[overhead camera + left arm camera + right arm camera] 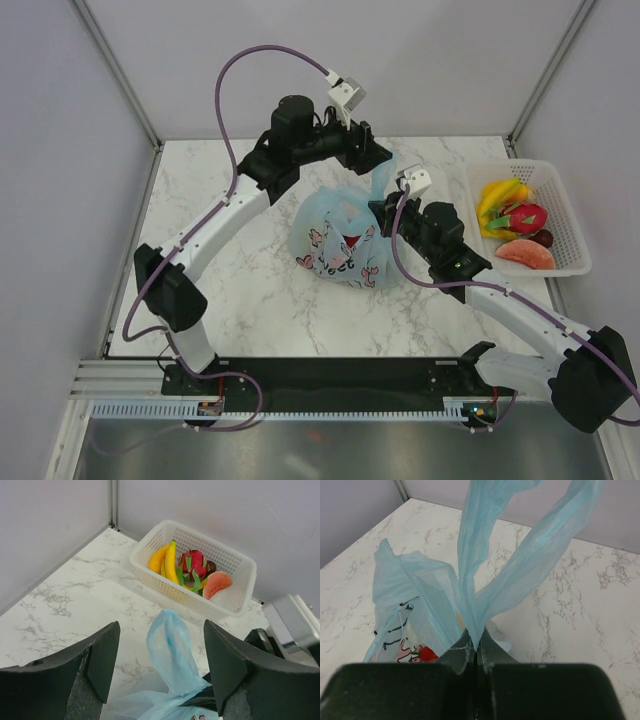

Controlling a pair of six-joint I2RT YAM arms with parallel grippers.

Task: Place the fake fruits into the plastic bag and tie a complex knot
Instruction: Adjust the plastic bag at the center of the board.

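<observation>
The light-blue plastic bag (pixel 338 238) with pink doodles lies mid-table. My right gripper (pixel 476 641) is shut on the gathered base of its handle loops (pixel 485 540), which rise upward. A red fruit (pixel 426 654) shows inside the bag. My left gripper (pixel 161 630) hangs open above the bag, one handle loop (pixel 172 647) standing between its fingers (pixel 102 660) without touching them. Other fake fruits lie in the white basket (pixel 520 166): yellow bananas (pixel 169 560), a dragon fruit (pixel 194 562), an orange-red slice (pixel 218 583) and a dark ball (pixel 211 567).
The mesh basket (pixel 172 589) stands at the table's right back corner, close to the enclosure walls. Bare marble table (pixel 250 290) lies left of and in front of the bag. The right arm's wrist camera (pixel 415 181) sits just beside the left gripper (pixel 383 158).
</observation>
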